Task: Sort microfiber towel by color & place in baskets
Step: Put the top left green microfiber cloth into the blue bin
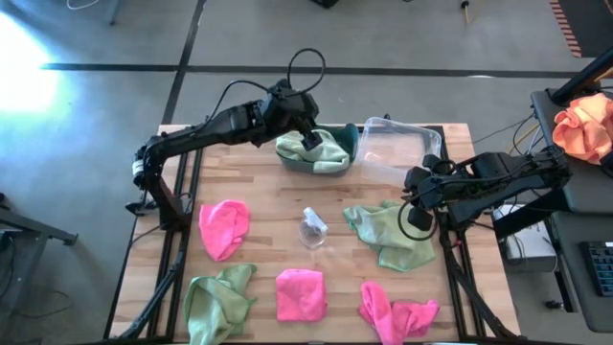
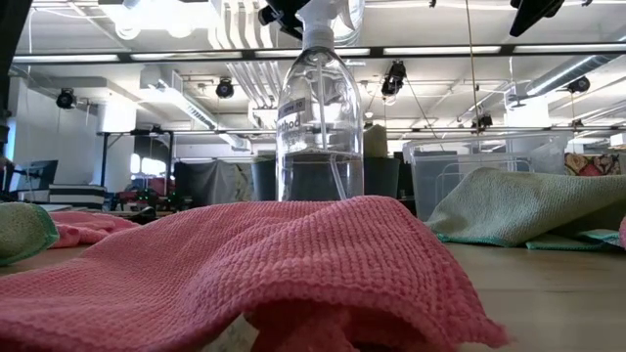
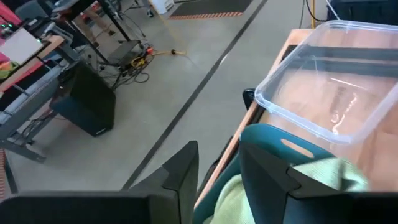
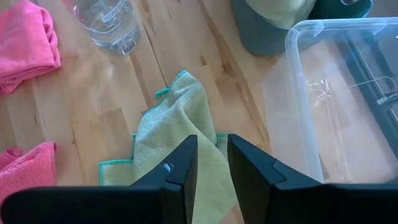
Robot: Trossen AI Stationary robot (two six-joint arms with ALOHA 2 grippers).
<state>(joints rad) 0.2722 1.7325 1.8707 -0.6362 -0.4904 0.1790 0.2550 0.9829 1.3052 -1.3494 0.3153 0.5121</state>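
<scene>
A sage green towel [image 1: 321, 151] is heaped in the dark teal basket [image 1: 351, 140], spilling over its near rim. My left gripper [image 1: 311, 140] is right above it, partly open. The clear basket [image 1: 402, 146] stands just to the right, with nothing visible inside. My right gripper [image 1: 417, 217] is well above the right part of a second green towel [image 1: 386, 237] that lies spread on the table, partly open. Three pink towels [image 1: 223, 228] [image 1: 300, 293] [image 1: 395, 312] and another green towel [image 1: 218, 299] lie flat across the near half. My left gripper has nothing between its two fingers, coming slanting down from the table's left. The towel rests in the teal basket [image 3: 273, 138]. My right gripper has nothing between its fingers, pointing down from above. The green towel [image 4: 168, 118] lies on the table below.
A clear spray bottle [image 1: 311, 228] stands upright mid-table, between the pink towels and the right green towel. An orange cloth bundle [image 1: 584, 125] sits off the table to the right. Bare wood shows in the table's middle and far left.
</scene>
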